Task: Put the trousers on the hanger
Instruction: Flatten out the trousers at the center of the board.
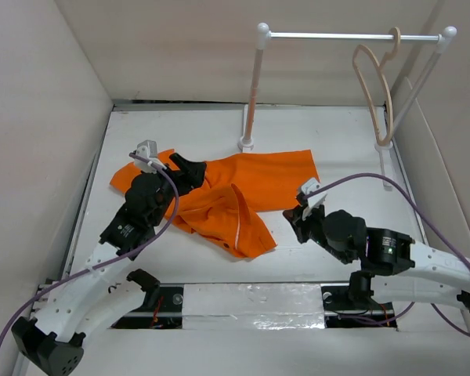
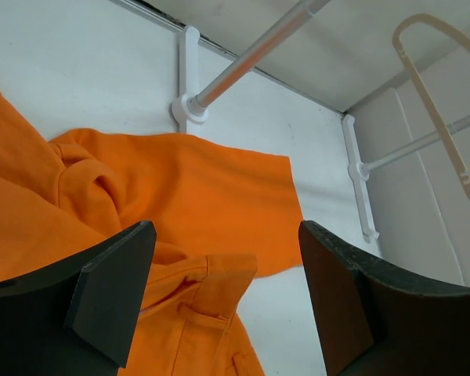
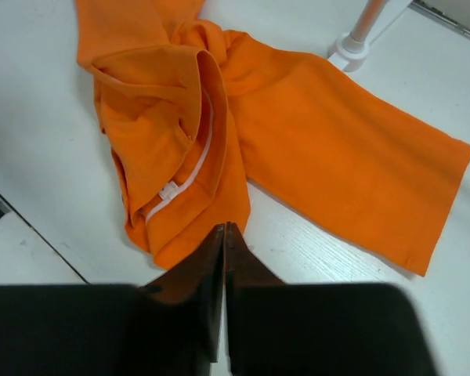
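Observation:
The orange trousers (image 1: 243, 192) lie crumpled on the white table, one leg stretched right; they also show in the left wrist view (image 2: 180, 188) and the right wrist view (image 3: 313, 141). The beige hanger (image 1: 374, 82) hangs by its hook from the white rail (image 1: 352, 36) at the back right, and shows in the left wrist view (image 2: 439, 94). My left gripper (image 1: 189, 172) is open and empty over the trousers' left part, above the waistband (image 2: 219, 301). My right gripper (image 1: 294, 219) is shut and empty, just right of the waistband edge, its tips (image 3: 224, 229) well above the cloth.
The rail stands on two white posts (image 1: 252, 86) with feet on the table. White walls enclose the table on the left, back and right. A taped strip runs along the near edge (image 1: 251, 301).

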{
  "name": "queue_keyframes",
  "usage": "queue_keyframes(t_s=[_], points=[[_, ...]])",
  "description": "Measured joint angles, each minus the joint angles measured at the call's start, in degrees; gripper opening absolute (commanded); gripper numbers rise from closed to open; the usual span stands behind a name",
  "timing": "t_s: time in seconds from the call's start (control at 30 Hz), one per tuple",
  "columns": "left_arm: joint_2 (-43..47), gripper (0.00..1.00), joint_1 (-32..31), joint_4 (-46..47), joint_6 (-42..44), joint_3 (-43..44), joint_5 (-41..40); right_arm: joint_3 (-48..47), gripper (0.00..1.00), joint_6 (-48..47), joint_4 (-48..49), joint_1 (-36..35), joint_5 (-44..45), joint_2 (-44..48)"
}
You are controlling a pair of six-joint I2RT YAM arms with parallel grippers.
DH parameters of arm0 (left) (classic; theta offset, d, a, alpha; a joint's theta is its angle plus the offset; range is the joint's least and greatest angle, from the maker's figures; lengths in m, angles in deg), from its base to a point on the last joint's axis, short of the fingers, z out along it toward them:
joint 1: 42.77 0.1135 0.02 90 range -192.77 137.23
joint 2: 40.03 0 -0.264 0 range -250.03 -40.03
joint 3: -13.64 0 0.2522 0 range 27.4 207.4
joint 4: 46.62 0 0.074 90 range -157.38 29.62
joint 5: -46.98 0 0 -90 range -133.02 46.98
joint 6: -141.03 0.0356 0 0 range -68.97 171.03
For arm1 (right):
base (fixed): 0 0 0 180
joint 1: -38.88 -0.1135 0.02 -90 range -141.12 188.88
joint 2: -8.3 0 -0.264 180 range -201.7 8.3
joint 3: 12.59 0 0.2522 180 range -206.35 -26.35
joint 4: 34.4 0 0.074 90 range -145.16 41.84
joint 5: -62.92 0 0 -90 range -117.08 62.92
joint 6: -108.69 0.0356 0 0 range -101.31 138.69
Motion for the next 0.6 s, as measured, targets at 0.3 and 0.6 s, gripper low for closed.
queue_keyframes(t_s=[0.3,0.6], points=[[4.5,0.19,0.0,-0.4,-0.7,-0.3,2.9,-0.1,0.45,-1.4,3.8,3.0,-5.7,-6.0],[-0.9,0.04,0.0,3.2,-0.3,0.1,7.1,-0.2,0.98,-4.3,12.2,13.9,-18.5,-17.5]])
